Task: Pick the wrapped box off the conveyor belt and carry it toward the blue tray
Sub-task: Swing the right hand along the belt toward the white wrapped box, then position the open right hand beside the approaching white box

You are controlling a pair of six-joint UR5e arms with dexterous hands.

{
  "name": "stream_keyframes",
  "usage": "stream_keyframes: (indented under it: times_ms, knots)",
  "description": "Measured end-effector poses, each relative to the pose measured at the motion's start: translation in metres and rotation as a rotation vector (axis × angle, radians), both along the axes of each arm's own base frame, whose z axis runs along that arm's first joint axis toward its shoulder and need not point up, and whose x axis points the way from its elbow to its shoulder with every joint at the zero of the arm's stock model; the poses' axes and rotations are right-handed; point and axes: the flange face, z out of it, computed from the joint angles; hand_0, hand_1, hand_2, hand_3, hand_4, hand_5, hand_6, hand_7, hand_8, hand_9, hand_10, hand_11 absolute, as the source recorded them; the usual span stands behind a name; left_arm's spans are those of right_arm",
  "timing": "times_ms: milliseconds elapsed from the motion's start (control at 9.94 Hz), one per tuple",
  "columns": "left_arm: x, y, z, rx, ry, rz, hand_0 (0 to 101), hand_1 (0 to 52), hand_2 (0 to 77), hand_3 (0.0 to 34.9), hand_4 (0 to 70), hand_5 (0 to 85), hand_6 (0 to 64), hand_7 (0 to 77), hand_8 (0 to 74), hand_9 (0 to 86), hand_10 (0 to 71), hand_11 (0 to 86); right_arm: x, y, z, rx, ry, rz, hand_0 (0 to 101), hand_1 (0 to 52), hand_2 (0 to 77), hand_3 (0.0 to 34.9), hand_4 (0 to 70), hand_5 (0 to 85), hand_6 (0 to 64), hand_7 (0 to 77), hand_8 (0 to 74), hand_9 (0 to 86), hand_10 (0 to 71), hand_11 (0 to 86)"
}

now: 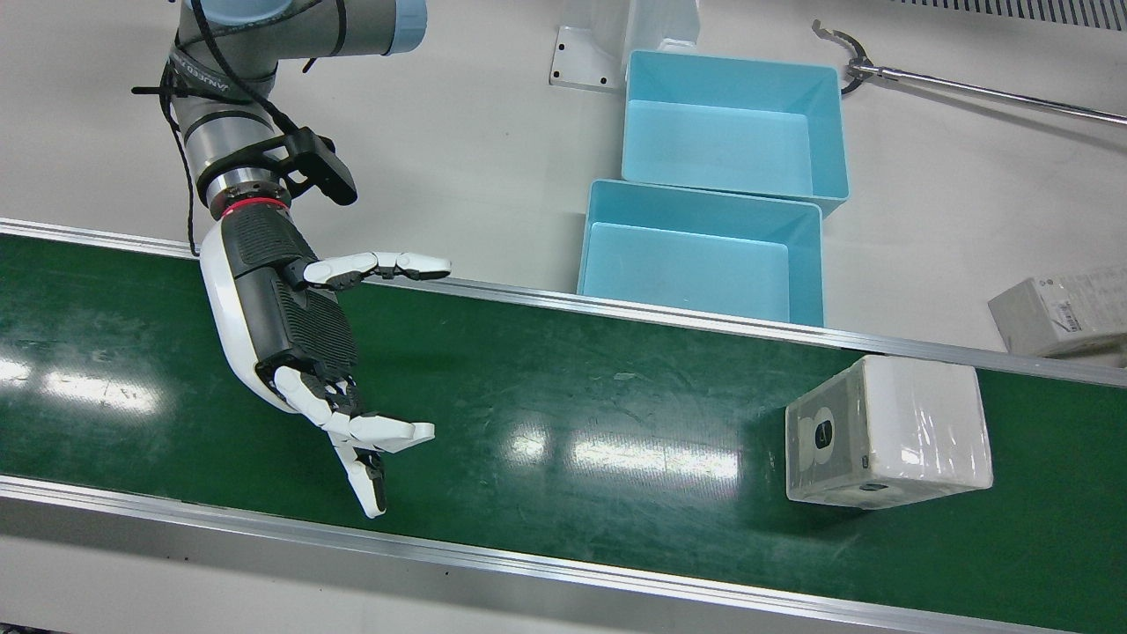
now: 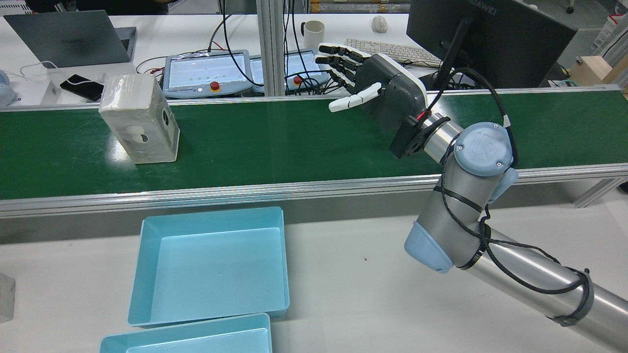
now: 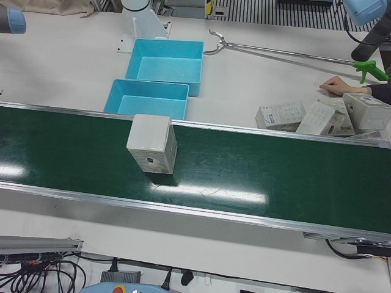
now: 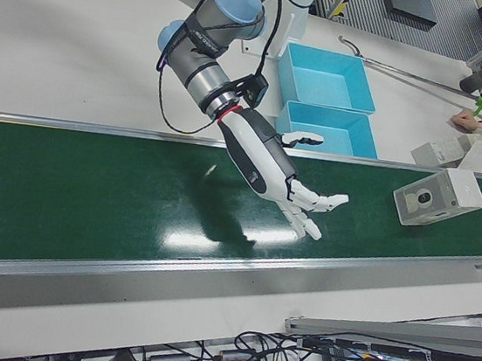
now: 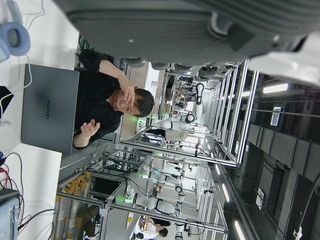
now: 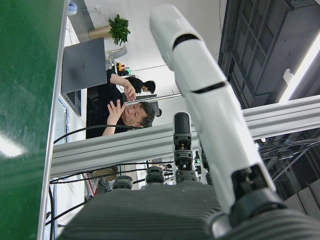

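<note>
Right hand (image 1: 290,326) hovers over the green conveyor belt (image 1: 546,414) with fingers spread, holding nothing. Well apart from it, the wrapped box (image 1: 889,431) stands on the belt, near the rail just beside the nearer blue tray (image 1: 806,255).

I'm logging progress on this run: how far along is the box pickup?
Nothing is done yet. The wrapped box sits on the belt, untouched. The right hand hovers open over the belt, well apart from the box. Left to do: reach it, grasp, lift, and carry it toward the blue tray beside the belt.
</note>
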Motion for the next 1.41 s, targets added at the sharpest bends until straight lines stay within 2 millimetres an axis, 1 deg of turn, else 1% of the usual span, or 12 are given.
stream_keyframes:
  times_ms: [101, 201, 302, 403, 503, 604, 704, 805, 906, 1006, 1107, 1409]
  knots:
    - [0.0, 0.0, 0.0, 0.0, 0.0, 0.0, 0, 0.0, 1.1, 0.0, 0.0, 0.5, 0.0, 0.5, 0.5, 0.5, 0.5, 0.0, -0.007, -0.003, -0.004, -0.002, 0.005, 0.004, 54, 21.3, 12.5, 6.3, 19.1, 20.2, 12.0, 27.3, 2.2, 6.0, 0.5, 2.7]
    - [0.0, 0.0, 0.0, 0.0, 0.0, 0.0, 0, 0.0, 1.1, 0.0, 0.0, 0.5, 0.0, 0.5, 0.5, 0.5, 0.0, 0.5, -0.012, -0.005, -0.005, -0.006, 0.01, 0.006, 54, 19.6, 10.4, 6.3, 19.1, 19.6, 12.0, 26.7, 1.1, 6.0, 0.5, 2.2]
    - [0.0, 0.0, 0.0, 0.0, 0.0, 0.0, 0, 0.0, 0.5, 0.0, 0.0, 0.5, 0.0, 0.5, 0.5, 0.5, 0.5, 0.0, -0.015, -0.006, -0.004, -0.01, 0.017, 0.005, 54, 19.6, 10.4, 6.3, 19.1, 19.6, 12.0, 26.7, 1.1, 6.0, 0.5, 2.2]
    - [0.0, 0.0, 0.0, 0.0, 0.0, 0.0, 0, 0.0, 0.5, 0.0, 0.0, 0.5, 0.0, 0.5, 0.5, 0.5, 0.5, 0.0, -0.019, -0.006, -0.004, -0.011, 0.022, 0.002, 50, 11.5, 2.2, 7.9, 19.1, 19.1, 10.9, 24.5, 1.1, 3.8, 0.5, 1.6]
    - [0.0, 0.0, 0.0, 0.0, 0.0, 0.0, 0, 0.0, 0.5, 0.0, 0.0, 0.5, 0.0, 0.5, 0.5, 0.5, 0.5, 0.0, -0.022, -0.005, -0.009, -0.005, 0.024, 0.0, 50, 15.3, 7.1, 7.9, 19.6, 19.1, 10.9, 24.5, 1.1, 4.4, 0.0, 1.6]
    - [0.0, 0.0, 0.0, 0.0, 0.0, 0.0, 0, 0.0, 0.5, 0.0, 0.0, 1.1, 0.0, 0.5, 0.5, 0.5, 0.5, 0.5, -0.026, -0.005, -0.018, 0.006, 0.035, 0.004, 50, 15.3, 7.1, 7.9, 19.6, 19.1, 10.9, 24.5, 1.1, 4.4, 0.0, 1.6]
    - [0.0, 0.0, 0.0, 0.0, 0.0, 0.0, 0, 0.0, 1.1, 0.0, 0.0, 1.1, 0.0, 0.5, 0.5, 0.5, 0.5, 0.5, -0.031, -0.004, -0.026, 0.013, 0.05, 0.006, 52, 23.5, 15.3, 8.2, 19.6, 20.2, 9.8, 24.5, 1.1, 4.4, 0.0, 1.6]
    - [0.0, 0.0, 0.0, 0.0, 0.0, 0.0, 0, 0.0, 0.5, 0.0, 0.0, 0.5, 0.0, 0.5, 0.5, 0.0, 0.0, 0.5, -0.037, -0.002, -0.03, 0.017, 0.061, 0.003, 56, 22.9, 16.4, 8.2, 21.3, 22.4, 11.4, 27.3, 1.1, 4.9, 0.0, 1.6]
    - [0.0, 0.0, 0.0, 0.0, 0.0, 0.0, 0, 0.0, 0.5, 0.0, 0.0, 0.5, 0.0, 0.5, 0.5, 0.0, 0.0, 0.5, -0.044, 0.0, -0.031, 0.016, 0.069, -0.004, 56, 22.9, 16.4, 8.2, 21.3, 22.4, 11.4, 27.3, 1.1, 4.9, 0.0, 1.6]
    - [0.0, 0.0, 0.0, 0.0, 0.0, 0.0, 0, 0.0, 1.1, 0.0, 0.0, 1.1, 0.0, 0.5, 0.5, 0.0, 0.5, 0.0, -0.053, 0.003, -0.027, 0.01, 0.079, -0.014, 55, 21.3, 16.9, 8.2, 18.0, 21.3, 11.4, 27.3, 1.1, 4.9, 0.0, 1.6]
    - [0.0, 0.0, 0.0, 0.0, 0.0, 0.0, 0, 0.0, 1.1, 0.0, 0.0, 1.1, 0.0, 0.5, 0.5, 0.5, 0.5, 0.0, -0.062, 0.005, -0.022, 0.0, 0.089, -0.021, 55, 21.3, 16.9, 8.2, 18.0, 21.3, 11.4, 27.3, 1.1, 4.9, 0.0, 1.6]
    - [0.0, 0.0, 0.0, 0.0, 0.0, 0.0, 0, 0.0, 1.1, 0.0, 0.0, 0.5, 0.0, 0.5, 0.5, 0.0, 0.5, 0.0, -0.074, 0.005, -0.011, -0.019, 0.1, -0.029, 53, 19.6, 14.2, 9.6, 16.9, 19.1, 9.3, 22.4, 1.1, 4.9, 0.0, 1.6]
